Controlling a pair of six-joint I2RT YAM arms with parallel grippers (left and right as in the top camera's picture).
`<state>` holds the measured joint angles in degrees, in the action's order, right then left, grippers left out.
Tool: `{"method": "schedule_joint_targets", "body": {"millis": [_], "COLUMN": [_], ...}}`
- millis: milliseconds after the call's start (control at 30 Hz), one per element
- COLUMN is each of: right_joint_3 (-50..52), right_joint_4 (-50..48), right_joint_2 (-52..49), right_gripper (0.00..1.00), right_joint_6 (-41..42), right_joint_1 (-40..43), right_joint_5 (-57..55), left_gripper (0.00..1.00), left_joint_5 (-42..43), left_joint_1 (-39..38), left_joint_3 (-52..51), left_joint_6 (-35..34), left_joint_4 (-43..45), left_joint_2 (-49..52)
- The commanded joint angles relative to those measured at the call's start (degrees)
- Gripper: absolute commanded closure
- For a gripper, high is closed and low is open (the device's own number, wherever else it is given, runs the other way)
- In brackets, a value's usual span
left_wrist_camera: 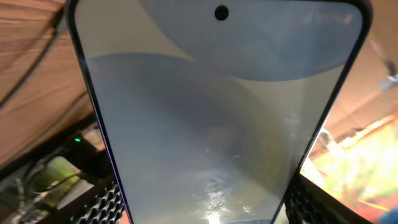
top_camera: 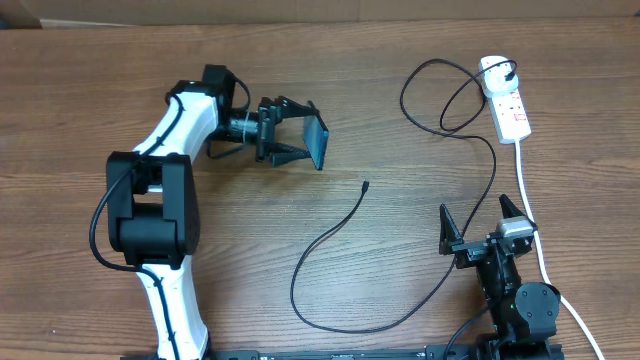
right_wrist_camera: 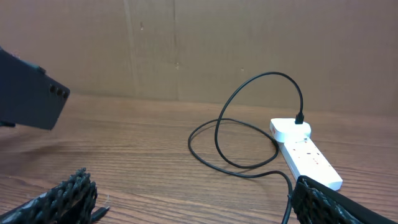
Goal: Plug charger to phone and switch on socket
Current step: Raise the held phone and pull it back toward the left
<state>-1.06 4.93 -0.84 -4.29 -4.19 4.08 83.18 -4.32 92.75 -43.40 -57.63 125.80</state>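
Wood-grain table [top_camera: 300, 60] fills the overhead view. Left of centre, the left gripper [top_camera: 305, 135] clamps the phone [top_camera: 317, 143] by its edges. At lower right the right gripper [top_camera: 477, 212] stands spread wide, holding nothing. The charger [top_camera: 330, 235] loops from the socket [top_camera: 508, 105] at upper right; its free tip lies mid-frame, apart from both grippers.

White socket [right_wrist_camera: 305, 152] lies on the worktop [right_wrist_camera: 137, 143] at right, the charger [right_wrist_camera: 224, 134] plugged into its far end, cable looping leftward. The phone [right_wrist_camera: 28, 93] shows its dark back at far left, raised off the worktop. Right hand [right_wrist_camera: 194, 208] fingers [right_wrist_camera: 68, 193] stand apart
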Motion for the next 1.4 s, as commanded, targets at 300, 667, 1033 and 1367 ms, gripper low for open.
{"method": "schedule_joint_targets", "body": {"millis": [300, 667, 1033, 1367], "right_joint_3": [0.59, 0.59, 0.59, 0.59], "right_joint_4": [-0.33, -0.31, -0.33, -0.33], "right_joint_2": [0.55, 0.55, 0.55, 0.55], "right_gripper": [0.0, 0.0, 0.0, 0.0], "right_joint_6": [-0.07, -0.07, -0.07, -0.07], "right_joint_1": [-0.35, -0.35, -0.35, -0.35], "right_joint_5": [-0.13, -0.13, -0.13, -0.13], "left_gripper": [0.32, 0.34, 0.34, 0.34], "left_joint_5": [7.39, 7.41, 7.45, 7.48], "left_joint_1": [1.73, 1.33, 0.74, 0.76], "left_joint_3": [1.57, 1.57, 1.57, 1.57], "left_joint_6": [-2.03, 1.14, 1.99, 8.76], "left_joint_4": [-0.22, -0.35, -1.09, -8.24], "left_joint_2": [0.42, 0.42, 0.42, 0.42]}}
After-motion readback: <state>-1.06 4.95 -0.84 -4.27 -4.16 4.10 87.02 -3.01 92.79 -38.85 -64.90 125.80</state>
